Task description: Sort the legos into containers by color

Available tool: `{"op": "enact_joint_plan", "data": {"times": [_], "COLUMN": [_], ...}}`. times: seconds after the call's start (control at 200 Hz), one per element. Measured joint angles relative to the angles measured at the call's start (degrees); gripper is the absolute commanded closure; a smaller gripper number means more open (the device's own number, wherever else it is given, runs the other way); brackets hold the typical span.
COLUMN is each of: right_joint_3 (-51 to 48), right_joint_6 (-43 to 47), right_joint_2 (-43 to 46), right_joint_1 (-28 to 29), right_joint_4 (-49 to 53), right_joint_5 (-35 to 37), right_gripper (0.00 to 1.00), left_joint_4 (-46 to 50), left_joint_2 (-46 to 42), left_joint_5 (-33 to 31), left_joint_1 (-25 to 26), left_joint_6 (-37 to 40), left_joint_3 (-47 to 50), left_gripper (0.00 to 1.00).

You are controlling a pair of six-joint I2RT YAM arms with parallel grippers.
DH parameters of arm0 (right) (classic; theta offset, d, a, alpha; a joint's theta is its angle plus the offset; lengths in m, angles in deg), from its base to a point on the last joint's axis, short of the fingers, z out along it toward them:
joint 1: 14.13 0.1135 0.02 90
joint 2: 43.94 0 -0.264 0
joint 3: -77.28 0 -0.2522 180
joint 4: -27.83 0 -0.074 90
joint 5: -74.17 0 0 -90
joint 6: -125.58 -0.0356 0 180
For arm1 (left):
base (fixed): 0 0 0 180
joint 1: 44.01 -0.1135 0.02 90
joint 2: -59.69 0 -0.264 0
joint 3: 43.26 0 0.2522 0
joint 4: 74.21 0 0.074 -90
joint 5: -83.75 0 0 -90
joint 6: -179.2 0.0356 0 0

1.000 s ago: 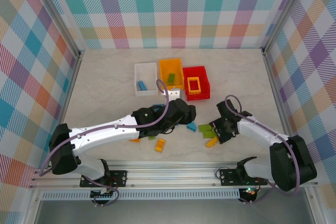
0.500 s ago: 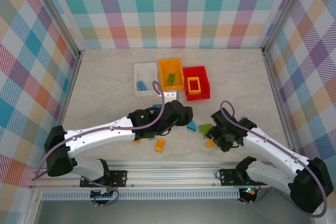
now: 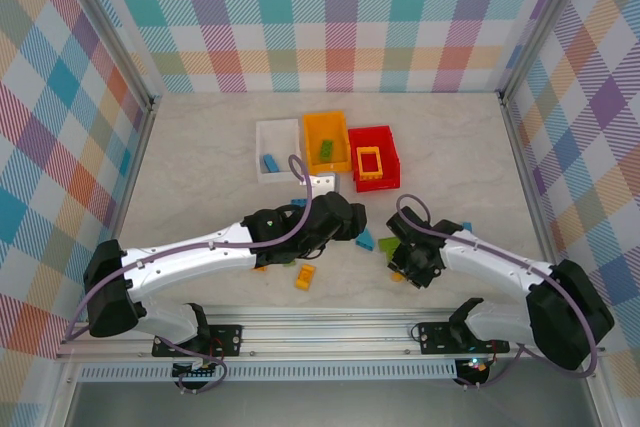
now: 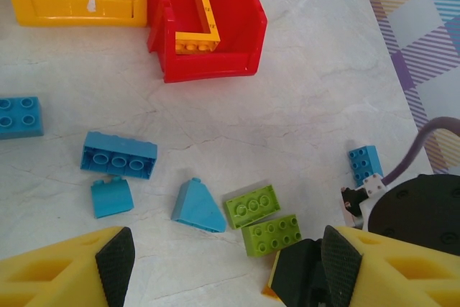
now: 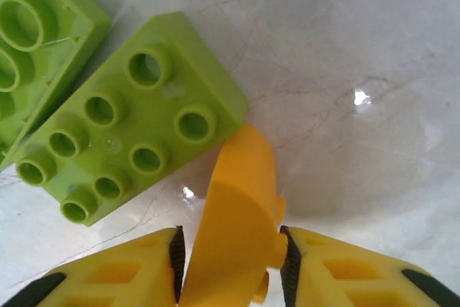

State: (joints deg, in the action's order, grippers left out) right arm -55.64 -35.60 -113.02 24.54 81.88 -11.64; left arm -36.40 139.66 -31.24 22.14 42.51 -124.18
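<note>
Inside the right claw (image 5: 230, 257), a yellow-orange lego (image 5: 237, 185).

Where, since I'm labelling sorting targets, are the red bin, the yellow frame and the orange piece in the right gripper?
red bin (image 4: 208, 67): left wrist view, near wall.
yellow frame (image 4: 194, 43): left wrist view, studded near side.
orange piece (image 5: 233, 221): right wrist view, curved middle.

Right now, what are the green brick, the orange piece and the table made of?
Green brick: hard plastic, glossy, moulded studs catch light. Orange piece between the right fingers: same smooth shiny plastic. Table: looks like marble, grey veins, maybe printed laminate.
</note>
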Motion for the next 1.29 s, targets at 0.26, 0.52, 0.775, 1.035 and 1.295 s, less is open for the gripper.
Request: {"op": "enact_joint_plan", "data": {"times": [0.26, 0.52, 0.775, 1.035, 1.295], "right_joint_3": [4.04, 29.22, 55.67, 67.84, 68.35], "right_joint_6": [3.26, 21.49, 37.38, 43.67, 45.16], "right_joint_2": [6.38, -6.4, -37.03, -51.06, -51.52], "right_joint_1": [0.96, -4.13, -13.31, -15.32, -15.3], "right_joint_4": [6.12, 5.18, 0.57, 2.64, 4.22], "right_joint_5": [5.95, 6.73, 1.05, 0.66, 1.38], "right_gripper": [0.89, 0.87, 0.89, 0.8, 0.58], "left_joint_4": [1.42, 3.04, 3.41, 4.5, 6.95], "left_joint_2": [-2.54, -4.44, -4.61, -4.96, -5.77], "left_joint_5": [-0.11, 0.48, 1.9, 2.64, 2.54], "left_joint_1": [0.0, -2.27, -6.23, -6.29, -6.29], "left_joint_6": [0.02, 1.14, 1.14, 1.09, 0.63], "left_joint_3": [0.11, -2.49, -3.13, -3.17, -3.17], "left_gripper": [0.28, 0.27, 0.27, 0.27, 0.27]}}
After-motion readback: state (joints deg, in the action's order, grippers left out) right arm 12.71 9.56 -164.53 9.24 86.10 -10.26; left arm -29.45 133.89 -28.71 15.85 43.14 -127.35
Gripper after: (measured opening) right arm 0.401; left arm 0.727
